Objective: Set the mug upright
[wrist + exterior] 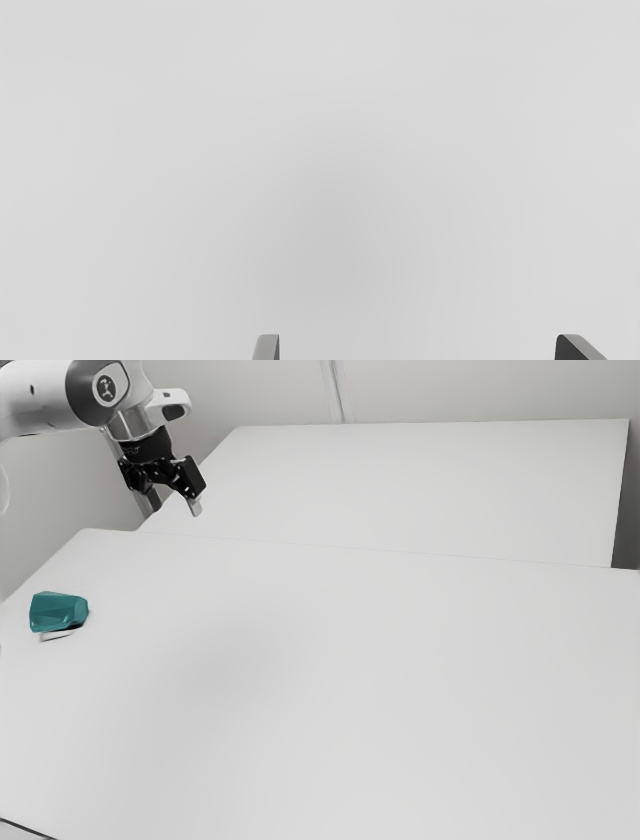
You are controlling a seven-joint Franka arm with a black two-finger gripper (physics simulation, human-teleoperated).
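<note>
Exterior view: teal mug (58, 611) lying on table (330, 690); hand (175, 505) well apart; wrist view — fingers (265, 348) spread wide

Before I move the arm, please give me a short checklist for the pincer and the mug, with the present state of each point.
1. Pincer open: ok, its two fingers stand wide apart.
2. Pincer empty: ok, nothing is between the fingers.
3. Pincer in place over the mug: not ok, it hangs up and off toward the exterior view's right from it.
4. Mug on the table: ok, near the exterior view's left edge.
5. Mug upright: not ok, it looks tipped on its side.
6. Where the handle points: cannot tell, its shape is not clear.
</note>
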